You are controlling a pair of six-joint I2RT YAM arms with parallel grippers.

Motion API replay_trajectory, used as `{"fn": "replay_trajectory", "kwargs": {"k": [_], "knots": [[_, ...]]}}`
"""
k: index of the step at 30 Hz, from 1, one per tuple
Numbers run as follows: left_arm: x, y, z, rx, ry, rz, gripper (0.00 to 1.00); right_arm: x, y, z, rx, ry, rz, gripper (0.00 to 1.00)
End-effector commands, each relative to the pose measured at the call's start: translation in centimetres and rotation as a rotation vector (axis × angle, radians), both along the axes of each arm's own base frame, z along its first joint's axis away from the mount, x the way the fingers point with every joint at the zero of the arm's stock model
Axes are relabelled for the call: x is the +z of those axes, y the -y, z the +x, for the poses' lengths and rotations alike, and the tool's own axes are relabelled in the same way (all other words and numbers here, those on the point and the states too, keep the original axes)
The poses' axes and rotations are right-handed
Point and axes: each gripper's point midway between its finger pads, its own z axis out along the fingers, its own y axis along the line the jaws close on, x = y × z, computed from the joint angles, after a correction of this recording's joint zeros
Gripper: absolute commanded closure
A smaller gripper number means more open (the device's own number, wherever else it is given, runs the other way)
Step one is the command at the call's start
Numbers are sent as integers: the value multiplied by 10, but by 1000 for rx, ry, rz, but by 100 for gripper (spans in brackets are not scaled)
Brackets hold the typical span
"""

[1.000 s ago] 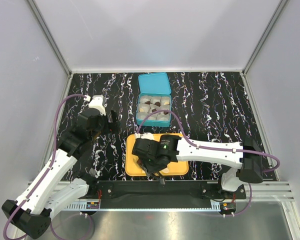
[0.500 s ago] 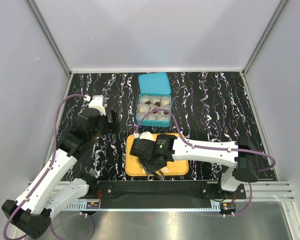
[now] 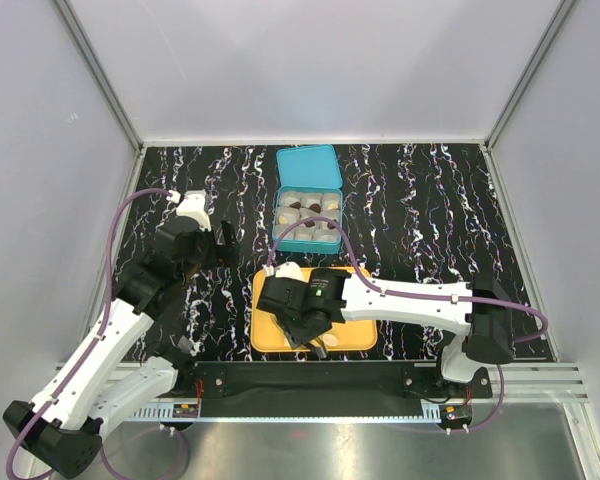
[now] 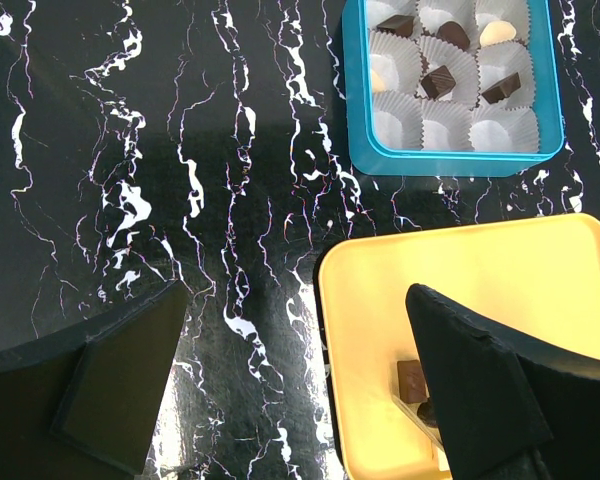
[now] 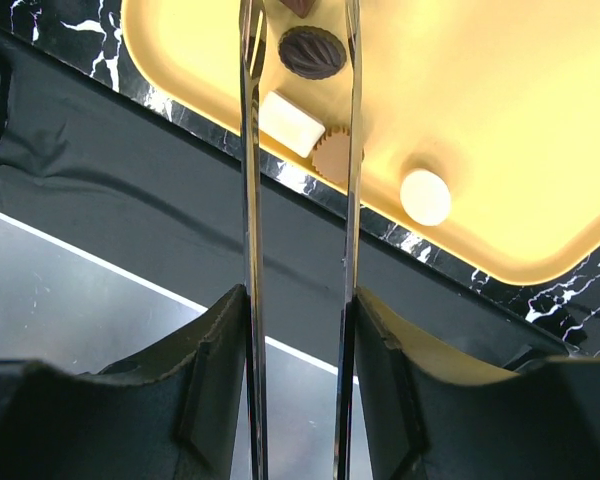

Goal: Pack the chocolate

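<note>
Right gripper is clamped on tongs, with the tips set either side of a dark oval chocolate by the near edge of the tray. A white square, a tan round and a white round are seen just beside it. Left gripper is held wide open and empty over the table left of the tray, and more pieces are seated in paper cups in the blue tin at the far side.

light bright, even | shadows soft | focus sharp | glare slight
</note>
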Motion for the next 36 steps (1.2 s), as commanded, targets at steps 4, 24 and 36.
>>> {"fn": "replay_trajectory", "kwargs": {"k": [4, 24, 36], "knots": [[28, 1, 8, 11, 87, -38, 1, 3, -20, 1, 24, 11, 47, 50], [31, 0, 7, 15, 99, -41, 1, 17, -22, 2, 49, 21, 62, 66], [24, -7, 11, 66, 71, -19, 1, 43, 0, 41, 35, 99, 89, 69]]}}
